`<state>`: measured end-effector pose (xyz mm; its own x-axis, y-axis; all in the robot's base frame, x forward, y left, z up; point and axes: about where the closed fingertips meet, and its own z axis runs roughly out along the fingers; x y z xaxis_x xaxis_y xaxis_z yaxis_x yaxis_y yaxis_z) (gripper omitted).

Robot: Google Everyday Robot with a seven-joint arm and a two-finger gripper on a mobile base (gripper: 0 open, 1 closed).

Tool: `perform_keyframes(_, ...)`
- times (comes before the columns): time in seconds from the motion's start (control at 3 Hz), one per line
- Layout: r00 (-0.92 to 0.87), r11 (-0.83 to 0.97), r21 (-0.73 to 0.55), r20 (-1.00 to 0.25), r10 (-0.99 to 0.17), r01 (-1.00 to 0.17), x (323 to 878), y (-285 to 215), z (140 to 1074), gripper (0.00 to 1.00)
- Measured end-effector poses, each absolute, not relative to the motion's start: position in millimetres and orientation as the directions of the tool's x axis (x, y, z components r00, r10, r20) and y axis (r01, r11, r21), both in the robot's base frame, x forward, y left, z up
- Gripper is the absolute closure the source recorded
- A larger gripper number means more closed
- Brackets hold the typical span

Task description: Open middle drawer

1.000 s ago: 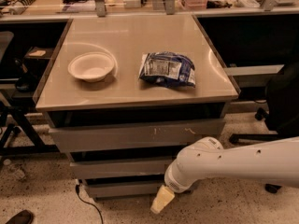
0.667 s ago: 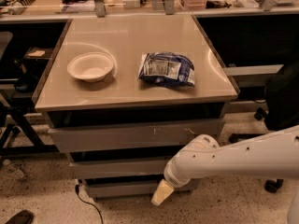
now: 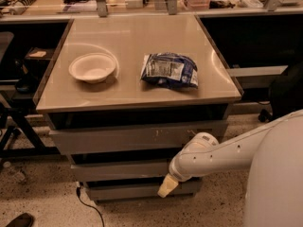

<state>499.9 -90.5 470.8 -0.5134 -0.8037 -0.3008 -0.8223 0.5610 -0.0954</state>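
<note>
A cabinet under a tan table top has three grey drawer fronts stacked. The top drawer point(image 3: 123, 137) is tallest and has pale scratch marks. The middle drawer point(image 3: 118, 170) is a shallow plain grey front below it, closed. The bottom drawer point(image 3: 128, 191) is the narrowest. My white arm reaches in from the right, and my gripper point(image 3: 166, 187) with its cream tip hangs in front of the bottom drawer, just below the right part of the middle drawer.
A white bowl point(image 3: 93, 68) and a blue snack bag point(image 3: 170, 70) lie on the table top point(image 3: 132, 96). A black cable point(image 3: 87, 205) trails on the speckled floor at lower left. Dark furniture legs stand at left, a chair at right.
My arm and gripper have shifted slightly down and toward the drawer fronts. The drawers have not moved.
</note>
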Motion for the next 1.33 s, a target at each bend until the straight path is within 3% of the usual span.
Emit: perform_keyframes(1.33,-0.481,0.54,-0.074,-0.366,-0.797,-0.838,522,-79,433,0.0)
